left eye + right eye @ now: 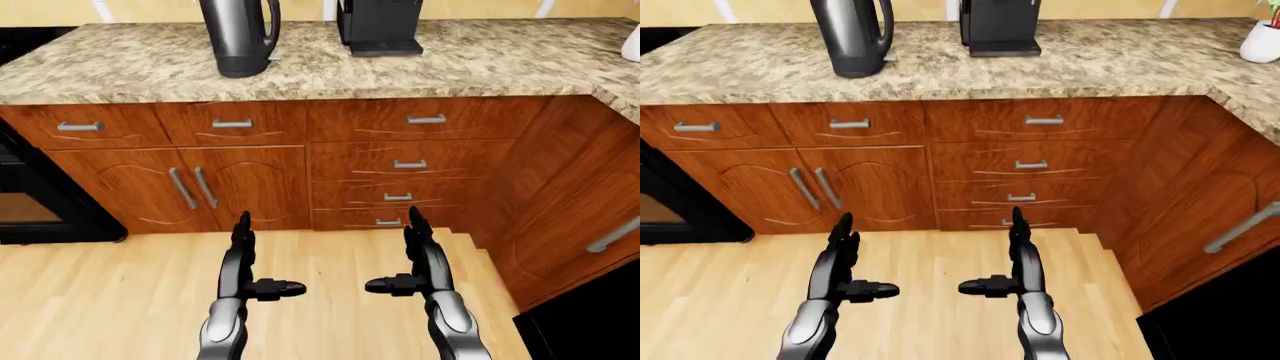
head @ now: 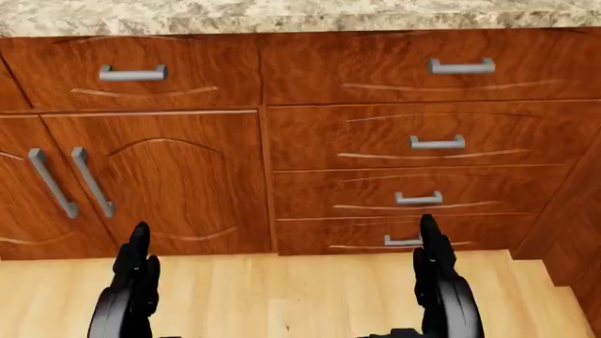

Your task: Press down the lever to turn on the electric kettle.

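Right now the electric kettle (image 1: 238, 36) is sitting on the granite counter (image 1: 480, 64) toward the upper left of the left-eye view, just beside a black coffee machine (image 1: 378, 26), while both hands — left hand (image 1: 245, 264) and right hand (image 1: 418, 260) — are hanging low over the wooden floor (image 1: 110, 300), fingers spread apart and gripping nothing. Judging from this, the robot is needing to close in on the counter and raise one arm — probably the left, nearer the kettle — then press the lever (not visible in these views) straight down without tipping the kettle.
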{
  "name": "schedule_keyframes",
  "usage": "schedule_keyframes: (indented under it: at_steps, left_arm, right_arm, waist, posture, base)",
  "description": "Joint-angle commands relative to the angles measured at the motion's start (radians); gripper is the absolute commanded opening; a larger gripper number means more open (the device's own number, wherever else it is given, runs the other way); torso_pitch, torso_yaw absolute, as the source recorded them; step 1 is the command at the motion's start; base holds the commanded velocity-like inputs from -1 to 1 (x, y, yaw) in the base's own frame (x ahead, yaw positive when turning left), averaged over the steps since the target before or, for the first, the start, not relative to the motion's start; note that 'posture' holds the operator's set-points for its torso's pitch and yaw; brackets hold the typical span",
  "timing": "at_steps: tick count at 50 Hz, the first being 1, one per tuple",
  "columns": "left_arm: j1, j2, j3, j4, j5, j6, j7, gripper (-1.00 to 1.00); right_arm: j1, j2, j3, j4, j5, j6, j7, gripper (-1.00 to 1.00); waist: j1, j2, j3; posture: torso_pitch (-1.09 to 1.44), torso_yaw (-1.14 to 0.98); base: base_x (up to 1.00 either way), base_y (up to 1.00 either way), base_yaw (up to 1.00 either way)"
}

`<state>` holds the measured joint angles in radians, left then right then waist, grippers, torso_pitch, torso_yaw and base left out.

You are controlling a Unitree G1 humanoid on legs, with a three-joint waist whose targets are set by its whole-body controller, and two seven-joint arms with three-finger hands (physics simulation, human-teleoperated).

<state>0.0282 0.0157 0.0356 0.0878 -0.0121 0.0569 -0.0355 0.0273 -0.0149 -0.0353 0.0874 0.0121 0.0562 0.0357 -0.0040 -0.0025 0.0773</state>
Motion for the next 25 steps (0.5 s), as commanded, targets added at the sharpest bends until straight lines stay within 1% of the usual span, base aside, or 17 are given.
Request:
schedule_keyframes:
  at_steps: [1,2,3,4,5,6,7,8,10,16,18,19,20,21,23,25]
  left_arm:
    - [-0.024,0.003,0.003,-0.094,-0.005,-0.058,0.002,1.0]
    - [-0.023,0.002,0.004,-0.097,-0.005,-0.058,0.003,1.0]
    - [-0.022,0.003,0.004,-0.103,-0.004,-0.055,0.004,1.0]
    - [-0.018,0.002,0.002,-0.111,-0.002,-0.051,0.005,1.0]
    - [-0.014,0.002,0.002,-0.122,-0.002,-0.046,0.006,1.0]
    - [-0.013,0.002,0.002,-0.132,-0.002,-0.039,0.006,1.0]
    - [-0.012,0.002,0.002,-0.137,-0.002,-0.037,0.006,1.0]
    - [-0.013,0.002,0.002,-0.136,-0.001,-0.037,0.006,1.0]
    - [-0.01,0.002,0.002,-0.15,0.0,-0.028,0.006,1.0]
    - [-0.002,0.002,0.001,-0.224,0.005,0.02,0.005,1.0]
    - [-0.004,0.007,0.006,-0.283,0.01,0.064,0.006,1.0]
    - [-0.005,0.021,-0.001,-0.535,0.032,0.237,0.009,1.0]
    - [-0.008,0.018,0.002,-0.56,0.036,0.258,0.004,1.0]
    - [-0.008,0.015,0.005,-0.565,0.041,0.26,0.001,1.0]
    - [-0.005,0.011,0.008,-0.555,0.047,0.253,-0.003,1.0]
    - [-0.01,0.009,0.01,-0.575,0.049,0.271,-0.006,1.0]
  right_arm:
    - [-0.027,-0.004,0.0,-0.099,0.002,-0.046,0.001,1.0]
    - [-0.026,-0.004,0.0,-0.106,0.002,-0.042,0.0,1.0]
    - [-0.027,-0.004,0.0,-0.107,0.001,-0.041,0.001,1.0]
    - [-0.026,-0.005,-0.002,-0.11,0.002,-0.04,0.001,1.0]
    - [-0.025,-0.004,-0.002,-0.113,0.003,-0.039,0.001,1.0]
    - [-0.025,-0.004,-0.002,-0.116,0.003,-0.037,0.001,1.0]
    - [-0.023,-0.003,0.0,-0.128,0.001,-0.03,0.0,1.0]
    - [-0.023,-0.003,0.0,-0.133,0.001,-0.027,0.0,1.0]
    - [-0.022,-0.004,-0.001,-0.138,0.002,-0.025,0.002,1.0]
    - [-0.025,-0.004,0.003,-0.192,-0.006,0.013,0.003,1.0]
    - [-0.023,-0.006,0.009,-0.265,-0.015,0.05,0.006,1.0]
    - [-0.049,-0.022,0.007,-0.52,-0.036,0.196,0.0,1.0]
    - [-0.052,-0.019,0.006,-0.543,-0.042,0.212,0.003,1.0]
    - [-0.049,-0.011,0.012,-0.556,-0.048,0.217,0.002,1.0]
    - [-0.044,0.001,0.039,-0.583,-0.068,0.234,-0.004,1.0]
    - [-0.049,0.003,0.042,-0.623,-0.072,0.265,-0.004,1.0]
  waist:
    - [-0.002,-0.008,-0.001]
    - [0.002,-0.007,-0.036]
    - [0.008,-0.001,-0.062]
    - [0.008,-0.001,-0.052]
    - [0.007,-0.006,-0.017]
    - [0.007,-0.008,-0.04]
    - [0.007,-0.007,-0.069]
    - [0.008,-0.007,-0.075]
    - [0.009,-0.007,-0.074]
    - [0.008,-0.004,-0.081]
    - [0.008,-0.004,-0.085]
    - [0.008,-0.004,-0.087]
    - [0.009,-0.003,-0.096]
    - [0.008,-0.003,-0.096]
    - [0.009,-0.003,-0.083]
    - [0.01,-0.002,-0.084]
  posture:
    - [0.0,0.0]
    - [0.0,0.0]
    - [0.0,0.0]
    - [0.0,0.0]
    - [0.0,0.0]
    - [0.0,0.0]
    - [0.0,0.0]
    - [0.0,0.0]
    - [0.0,0.0]
    - [0.0,0.0]
    - [0.0,0.0]
    - [0.0,0.0]
    - [0.0,0.0]
    - [0.0,0.0]
    - [0.0,0.0]
    - [0.0,0.0]
  base:
    - [0.0,0.0,0.0]
    - [0.0,0.0,0.0]
    - [0.0,0.0,0.0]
    - [0.0,0.0,0.0]
    - [0.0,0.0,0.0]
    - [0.0,0.0,0.0]
    - [0.0,0.0,0.0]
    - [0.0,0.0,0.0]
    - [0.0,0.0,0.0]
    - [0.0,0.0,0.0]
    - [0.0,0.0,0.0]
    - [0.0,0.0,0.0]
    - [0.0,0.0,0.0]
    - [0.0,0.0,0.0]
    - [0.0,0.0,0.0]
    - [0.0,0.0,0.0]
